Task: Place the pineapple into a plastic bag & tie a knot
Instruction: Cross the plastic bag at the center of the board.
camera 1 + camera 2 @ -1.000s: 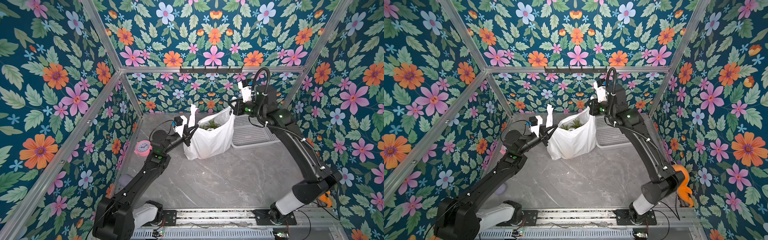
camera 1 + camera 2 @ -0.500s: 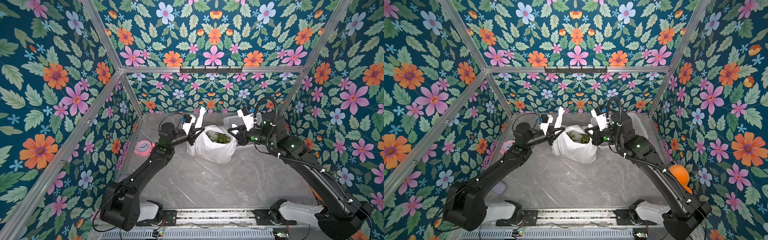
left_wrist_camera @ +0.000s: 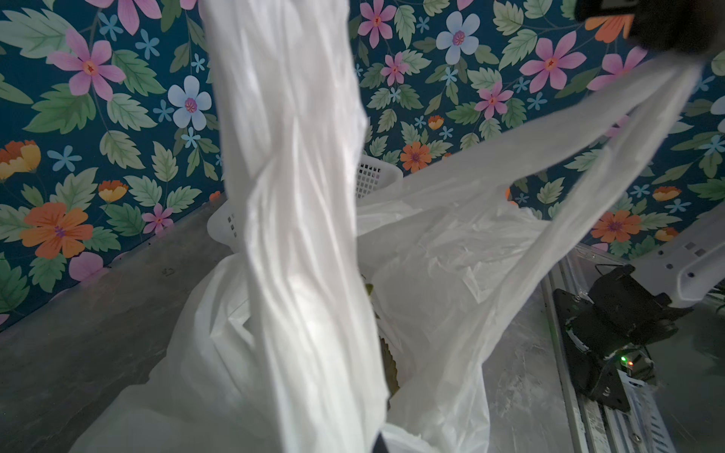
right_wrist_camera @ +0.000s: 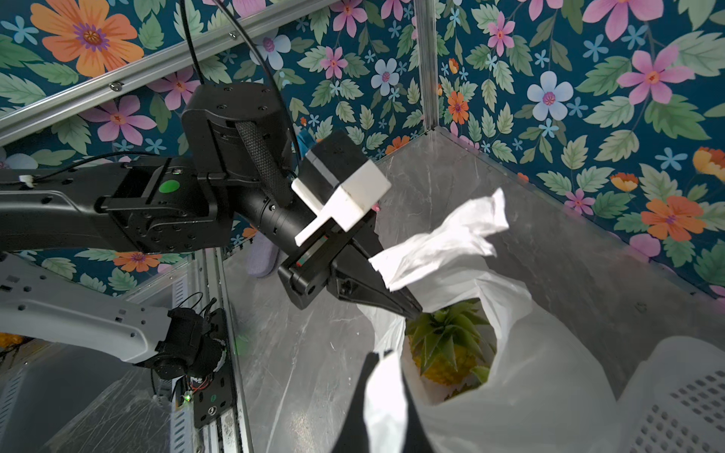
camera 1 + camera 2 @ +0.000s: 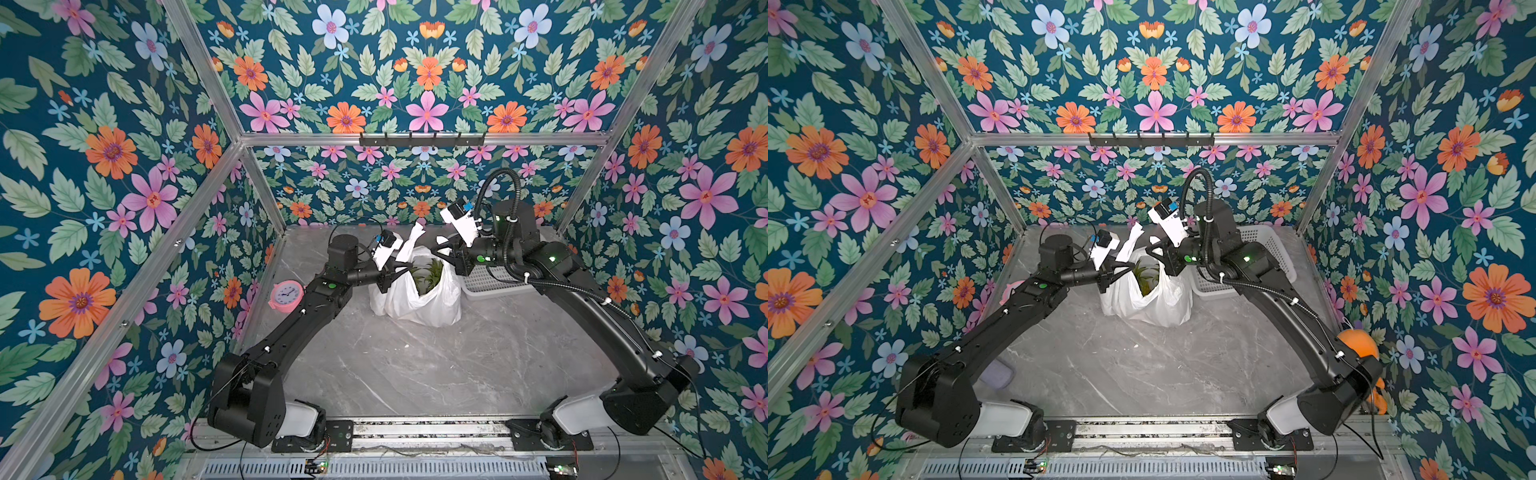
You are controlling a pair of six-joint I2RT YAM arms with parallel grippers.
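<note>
One plastic bag point(image 5: 419, 299), one pineapple point(image 4: 447, 345), one white basket point(image 5: 1275, 249), one pink clock point(image 5: 284, 294), two hands: left hand point(image 4: 408, 305), right hand point(image 5: 440, 246).

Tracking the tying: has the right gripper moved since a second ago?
Yes. The right gripper came down, away from the white basket, toward the plastic bag.

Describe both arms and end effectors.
The left arm and right arm are matte black with white base shells, green dots and white wrist cameras. A ribbed black hose follows the right arm. The left end effector and right end effector have slim black fingers.
</note>
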